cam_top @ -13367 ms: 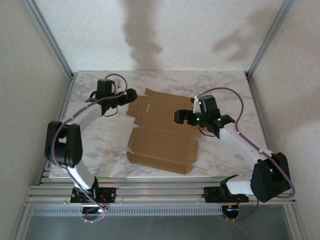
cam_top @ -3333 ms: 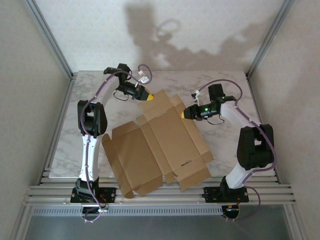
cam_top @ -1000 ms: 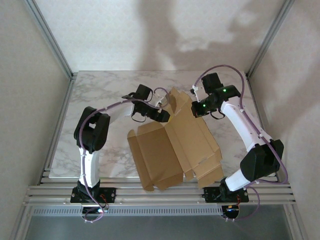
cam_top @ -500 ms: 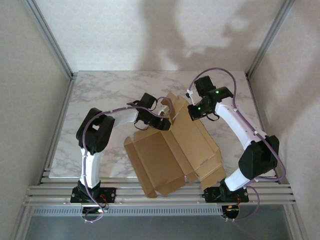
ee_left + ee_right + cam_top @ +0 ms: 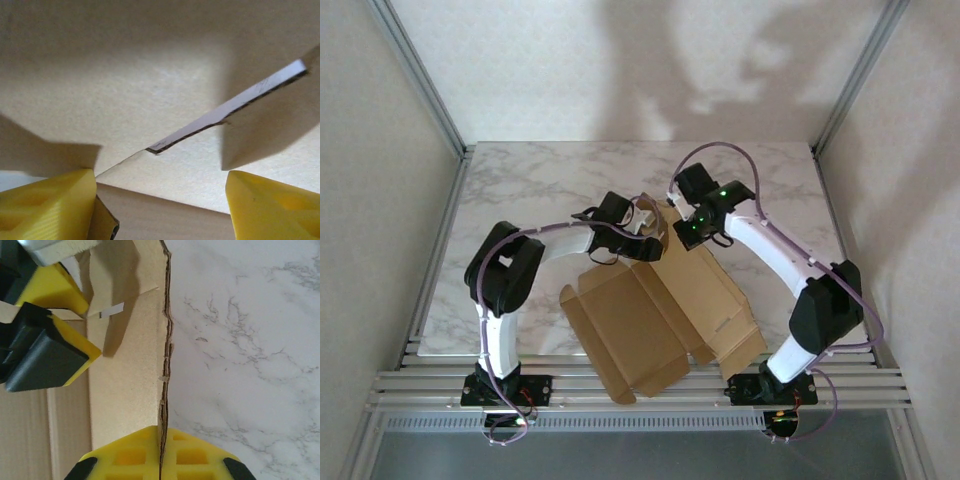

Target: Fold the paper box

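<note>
The paper box [image 5: 650,320] is a brown die-cut sheet lying partly folded mid-table, its far panel raised upright. My right gripper [image 5: 682,232] is shut on the top edge of that raised panel [image 5: 125,365], whose doubled cardboard edge runs between the yellow fingers [image 5: 125,462]. My left gripper [image 5: 655,243] is open against the inner face of the same panel [image 5: 150,100], yellow fingertips [image 5: 50,205] wide apart and a thin flap edge [image 5: 225,110] crossing just ahead. The left gripper's fingers [image 5: 55,290] also appear in the right wrist view, close to the panel.
The marble table [image 5: 520,190] lies bare to the left and behind the box, and marble [image 5: 240,340] lies just beyond the held panel. Metal frame posts [image 5: 430,100] and side walls bound the table. The box's near flaps overhang the rail [image 5: 640,385] at the front edge.
The right gripper has carried the raised panel leftward and nearer, and the whole box has slid left with it. The left gripper has stayed against the panel's inner face.
</note>
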{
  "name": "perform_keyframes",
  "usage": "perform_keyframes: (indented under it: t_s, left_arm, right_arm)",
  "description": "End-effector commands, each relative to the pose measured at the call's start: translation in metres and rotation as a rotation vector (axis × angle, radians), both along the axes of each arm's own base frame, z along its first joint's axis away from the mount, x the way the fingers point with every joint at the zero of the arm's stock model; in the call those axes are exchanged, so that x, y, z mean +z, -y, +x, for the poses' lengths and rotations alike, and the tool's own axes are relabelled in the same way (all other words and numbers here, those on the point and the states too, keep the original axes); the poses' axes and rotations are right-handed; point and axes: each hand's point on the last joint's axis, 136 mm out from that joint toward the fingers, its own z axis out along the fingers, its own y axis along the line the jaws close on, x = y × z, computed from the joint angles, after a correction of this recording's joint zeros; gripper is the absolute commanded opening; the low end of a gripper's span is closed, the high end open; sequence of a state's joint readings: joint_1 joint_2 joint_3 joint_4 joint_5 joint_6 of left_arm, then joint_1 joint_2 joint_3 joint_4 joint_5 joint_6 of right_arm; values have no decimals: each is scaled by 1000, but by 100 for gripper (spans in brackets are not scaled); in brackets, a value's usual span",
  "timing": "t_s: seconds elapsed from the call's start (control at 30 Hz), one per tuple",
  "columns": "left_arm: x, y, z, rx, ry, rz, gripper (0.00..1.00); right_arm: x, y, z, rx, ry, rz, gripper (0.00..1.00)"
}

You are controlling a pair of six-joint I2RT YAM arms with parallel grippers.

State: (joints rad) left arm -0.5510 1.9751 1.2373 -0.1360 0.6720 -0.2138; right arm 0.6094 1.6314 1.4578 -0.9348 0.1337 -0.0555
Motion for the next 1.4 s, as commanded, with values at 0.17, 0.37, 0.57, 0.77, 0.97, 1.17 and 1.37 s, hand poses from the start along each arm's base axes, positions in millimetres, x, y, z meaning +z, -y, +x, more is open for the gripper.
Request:
perform_keyframes:
  t_s: [0.17,0.37,0.57,0.77,0.97,1.17,1.37]
  left_arm:
    - [38,-9,-1,55,60,-60,74]
    - [55,-21,0,58,67,-126,76]
    - [67,-36,10,96,74,-188,77]
    - [81,-54,17,100,117,-216,79]
    - [80,-90,41,132,205,-155,85]
    - [96,-91,63,40,363,-143,98]
    - [93,-72,72,-154,389,-183,95]
  right_arm:
    - [-15,6,6,-5,84,-159,0]
    - [-16,5,6,21,114,-217,0]
    - [-14,3,5,38,145,-232,0]
    - [-14,3,6,59,173,-286,0]
    - [-11,2,6,62,185,-282,0]
    - [-10,1,8,67,187,-280,0]
    - [-13,-1,7,79,181,-275,0]
